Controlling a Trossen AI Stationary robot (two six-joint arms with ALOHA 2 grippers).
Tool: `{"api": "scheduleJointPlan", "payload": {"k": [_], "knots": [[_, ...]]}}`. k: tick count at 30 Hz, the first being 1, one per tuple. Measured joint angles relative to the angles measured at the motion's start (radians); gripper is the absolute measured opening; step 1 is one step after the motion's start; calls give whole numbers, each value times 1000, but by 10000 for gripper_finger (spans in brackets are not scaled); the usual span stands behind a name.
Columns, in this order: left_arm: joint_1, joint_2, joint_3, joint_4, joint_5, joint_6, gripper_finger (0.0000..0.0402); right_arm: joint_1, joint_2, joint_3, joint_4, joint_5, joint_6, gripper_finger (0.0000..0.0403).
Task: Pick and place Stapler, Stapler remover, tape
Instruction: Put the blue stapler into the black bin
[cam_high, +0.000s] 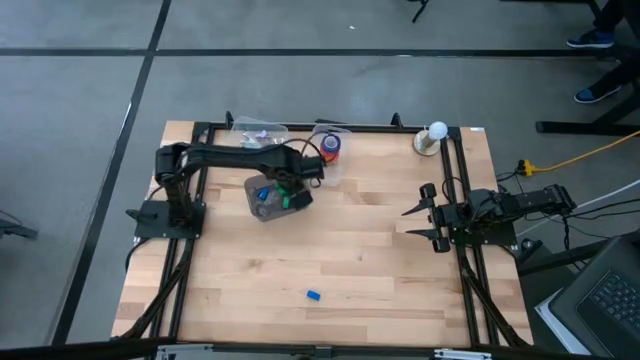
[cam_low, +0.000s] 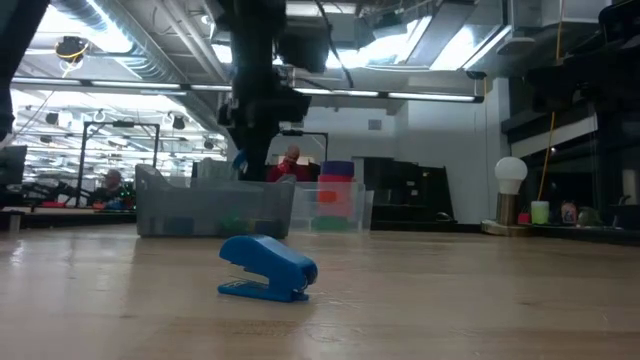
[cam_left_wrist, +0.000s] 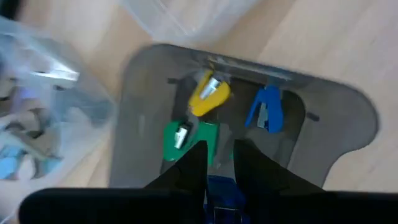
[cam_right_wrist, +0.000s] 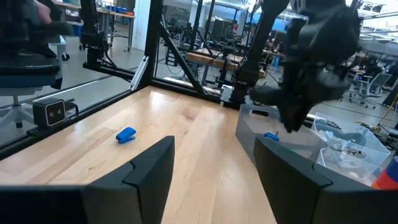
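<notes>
My left gripper (cam_high: 293, 195) hangs over a grey tray (cam_high: 254, 186), shut on a small blue oblong piece; stapler or stapler remover, I cannot tell. In the left wrist view the tray (cam_left_wrist: 140, 130) holds a yellow piece (cam_left_wrist: 209, 98), a green one (cam_left_wrist: 180, 138) and a blue one (cam_left_wrist: 266, 109), all lying on its floor. Another blue piece (cam_high: 313, 295) rests flat on the table toward the near edge, also seen close in the low view (cam_low: 266, 268). Tape rolls (cam_high: 331, 146) sit stacked in a clear container at the far edge. My right gripper (cam_high: 420, 222) waits open at the table's right side. My left gripper pinches the small blue piece (cam_left_wrist: 217, 188) between its two fingers (cam_left_wrist: 190, 163), coming from above and pointing down. The piece is lifted clear over the tray's inside. The fingers cover most of it, so which part they have cannot be told.
A second clear container (cam_high: 259, 132) with mixed small items stands at the far edge, left of the tape. A lamp with a white globe (cam_high: 437, 133) stands at the far right corner. Black frame rails (cam_high: 462, 190) run along both sides. Bare wood (cam_high: 380, 250) lies between tray and right arm.
</notes>
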Motion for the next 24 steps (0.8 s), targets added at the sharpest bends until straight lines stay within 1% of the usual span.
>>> {"api": "scheduleJointPlan", "payload": {"k": [4, 12, 19, 24], "knots": [[-6, 45, 0, -4, 31, 14, 87, 0, 0, 0, 0, 0, 0, 225], [-6, 54, 0, -5, 50, -10, 109, 0, 0, 0, 0, 0, 0, 225], [-10, 54, 3, -6, 118, -10, 115, 0, 0, 0, 0, 0, 0, 225], [-39, 54, 58, 1, 120, 5, 115, 0, 0, 0, 0, 0, 0, 225]]}}
